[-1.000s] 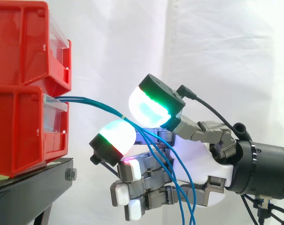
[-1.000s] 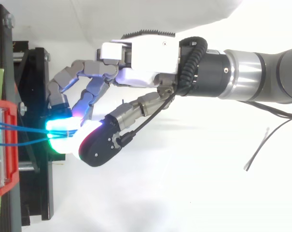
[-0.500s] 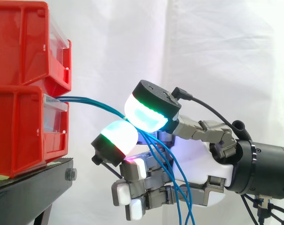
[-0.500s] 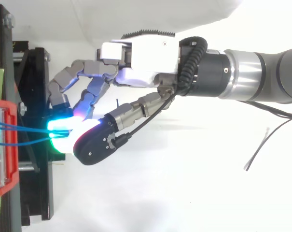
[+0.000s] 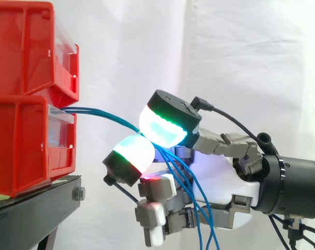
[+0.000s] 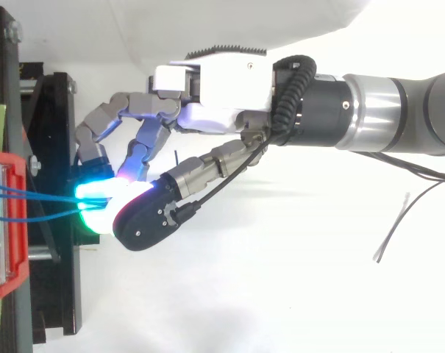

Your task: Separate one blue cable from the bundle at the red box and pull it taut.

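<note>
Where the hand (image 5: 219, 174), low at centre right, pinches blue cable (image 5: 95, 110) between two glowing pads, the strands run up and left to the lower red box (image 5: 22, 146). Tautening likely means drawing rightward, away from it.

Your side camera sits beside the work, at about the height of the red bins (image 5: 27, 99), and looks level across them toward the white curtain (image 5: 251, 62). It stands close: the left edge cuts the bins, the bottom edge cuts the black stand (image 5: 37, 208), and the arm (image 5: 298, 187) enters from the right. Your top camera looks straight down and takes in more of the arm. There the bins lie along the left edge and the arm again comes in from the right. Both views share the front of the bins, the stand's edge, the blue cables (image 5: 102, 115) leaving the lower bin, and the hand (image 5: 219, 177) pinching them.
</note>
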